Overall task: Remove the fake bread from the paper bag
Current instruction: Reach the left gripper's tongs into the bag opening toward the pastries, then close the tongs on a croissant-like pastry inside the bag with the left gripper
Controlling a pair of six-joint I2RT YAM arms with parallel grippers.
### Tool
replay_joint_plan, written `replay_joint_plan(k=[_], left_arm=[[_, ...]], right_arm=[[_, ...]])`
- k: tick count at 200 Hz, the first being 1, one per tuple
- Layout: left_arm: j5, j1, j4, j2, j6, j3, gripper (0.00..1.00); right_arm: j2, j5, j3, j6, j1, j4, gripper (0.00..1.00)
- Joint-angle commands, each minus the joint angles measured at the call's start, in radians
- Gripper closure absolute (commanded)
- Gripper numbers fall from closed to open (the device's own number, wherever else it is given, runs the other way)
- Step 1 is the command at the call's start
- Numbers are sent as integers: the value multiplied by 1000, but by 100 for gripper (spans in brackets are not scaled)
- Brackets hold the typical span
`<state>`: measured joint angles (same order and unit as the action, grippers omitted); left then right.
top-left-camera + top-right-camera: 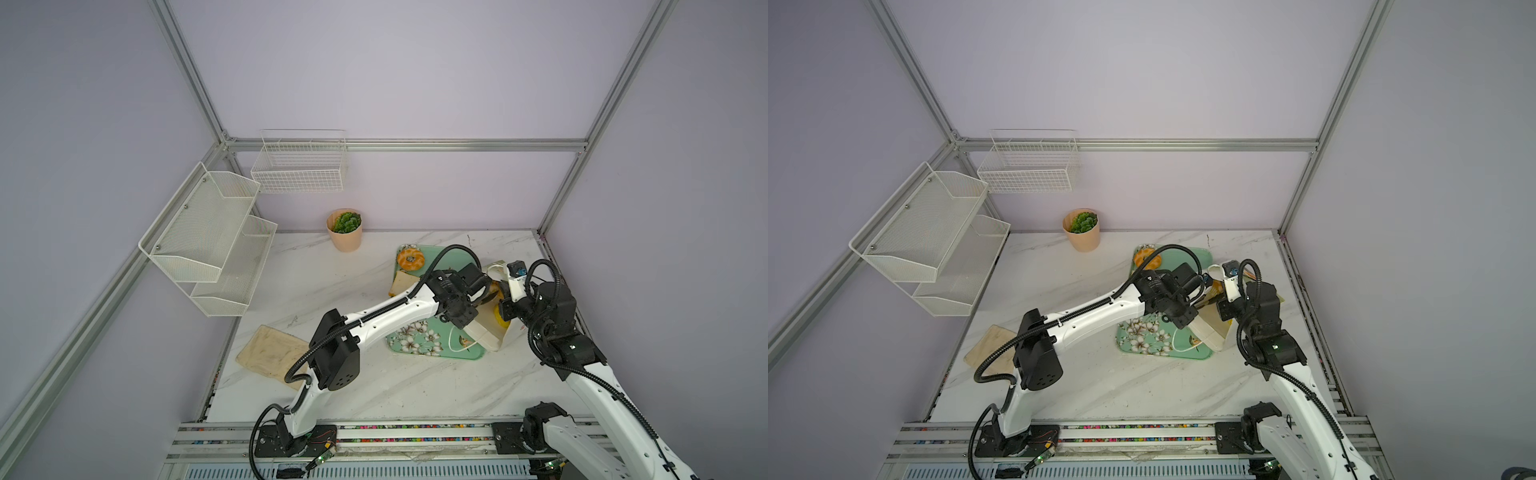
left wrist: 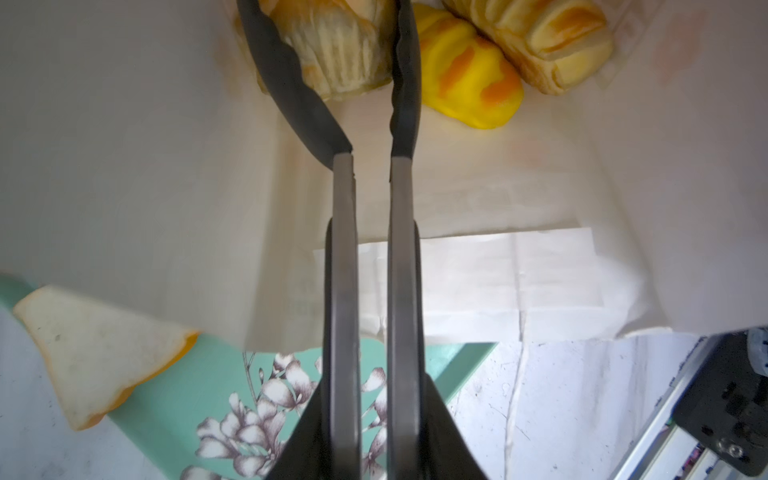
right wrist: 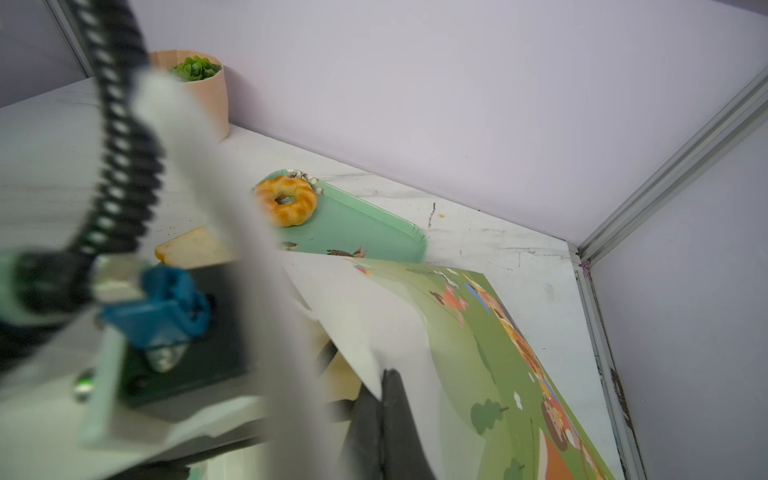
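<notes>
We log toast slice (image 1: 402, 283) at the green tray (image 1: 419, 347) edge, donut (image 1: 410, 259) on it. Left gripper (image 2: 328, 16), inside the sideways paper bag (image 2: 498, 199), pinches 1 pale ridged loaf (image 2: 336, 62); yellow bread (image 2: 469, 83) and striped loaf (image 2: 548, 41) lie alongside. Right gripper (image 3: 384, 399) clamps the bag's rim.

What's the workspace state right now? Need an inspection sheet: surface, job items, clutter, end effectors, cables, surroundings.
Surface: marble tabletop, scuffed, no spills seen.
Job's things: paper bag on its side, partly on the floral tray; donut on the tray; toast slice overhanging the tray's edge; pale ridged loaf, yellow bread and second ridged loaf inside the bag.
Clutter: beige cloth; plant pot.
End effectors: left end effector shut on the pale ridged loaf; right end effector shut on the bag's rim.
Cables: black conduit arcs over the tray; no snag seen.
Surroundings: wire basket and mesh shelf on the walls.
</notes>
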<state>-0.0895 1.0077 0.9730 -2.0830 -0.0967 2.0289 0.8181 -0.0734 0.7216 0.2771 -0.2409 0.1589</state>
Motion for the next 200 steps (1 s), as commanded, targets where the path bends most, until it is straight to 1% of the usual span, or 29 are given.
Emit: replay_joint_plan(k=[1,61,89,114,156,200], left_arm=[[-17,-6,-66,104,-15,-65,82],[-6,-5,-82,215,-38,-183,83],[5,-7,-78,229,-37,-198,84],[4,-7,-80,270,-42,-229,84],[15,-6,-79,383,-32,-300,84],[27,-6,-80,536,-37,-436,84]], right_arm=[[7,5,21,-37,0,-19,100],[31,15,32,-78,0,-27,100],[27,28,31,-84,0,-22,100],[26,46,38,-87,0,-10,100],[41,73,45,-108,0,-12,100],[61,95,59,-117,-1,1,100]])
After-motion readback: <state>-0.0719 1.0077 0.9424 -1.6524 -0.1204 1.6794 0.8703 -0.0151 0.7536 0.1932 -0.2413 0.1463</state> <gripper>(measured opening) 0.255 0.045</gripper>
